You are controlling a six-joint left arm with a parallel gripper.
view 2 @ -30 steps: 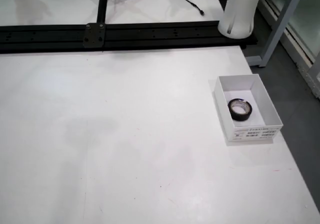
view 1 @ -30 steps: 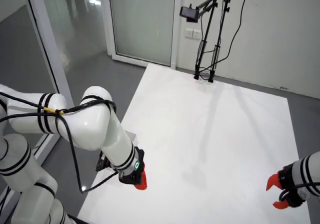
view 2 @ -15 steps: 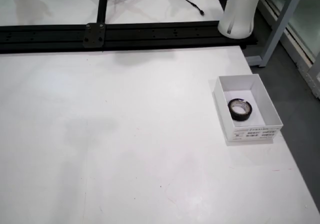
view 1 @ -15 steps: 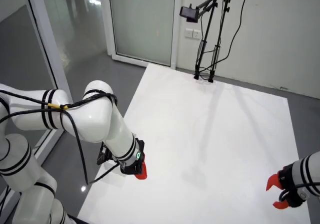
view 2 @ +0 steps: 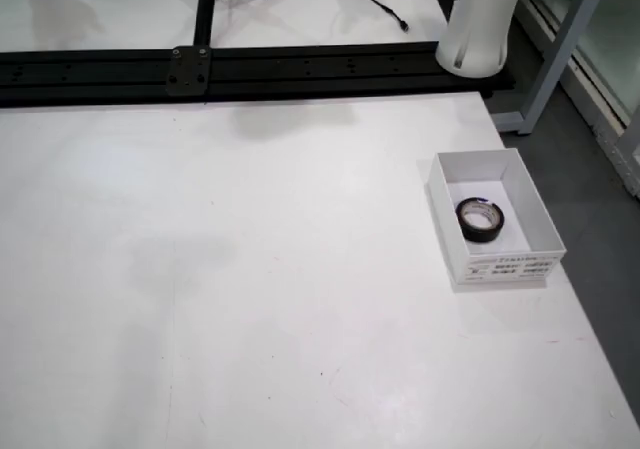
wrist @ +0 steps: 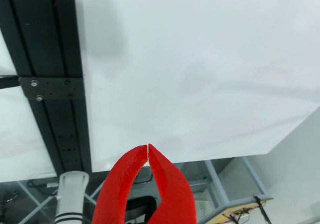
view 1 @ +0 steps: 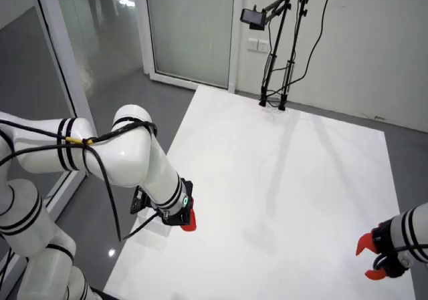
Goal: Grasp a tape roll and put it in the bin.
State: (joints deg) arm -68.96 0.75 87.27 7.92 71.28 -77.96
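Observation:
A black tape roll (view 2: 480, 219) lies flat inside a small white box-shaped bin (view 2: 505, 266) near the right edge of the white table (view 2: 250, 269) in the table view. No gripper shows in that view. In the view that rides on the gripper, my red gripper (wrist: 148, 146) is shut, its tips touching with nothing between them, over the table's edge. The wide room view puts the same gripper (view 1: 189, 221) at the table's left edge, on the white arm (view 1: 144, 160). Neither of these two views shows the roll, but the wide one shows part of the bin under the gripper.
A black rail (view 2: 250, 67) runs along the table's far side in the table view, with a white arm base (view 2: 480, 19) at its right end. A second arm's red gripper (view 1: 374, 256) hangs at the lower right of the wide room view. A camera stand (view 1: 274, 46) stands at the far edge.

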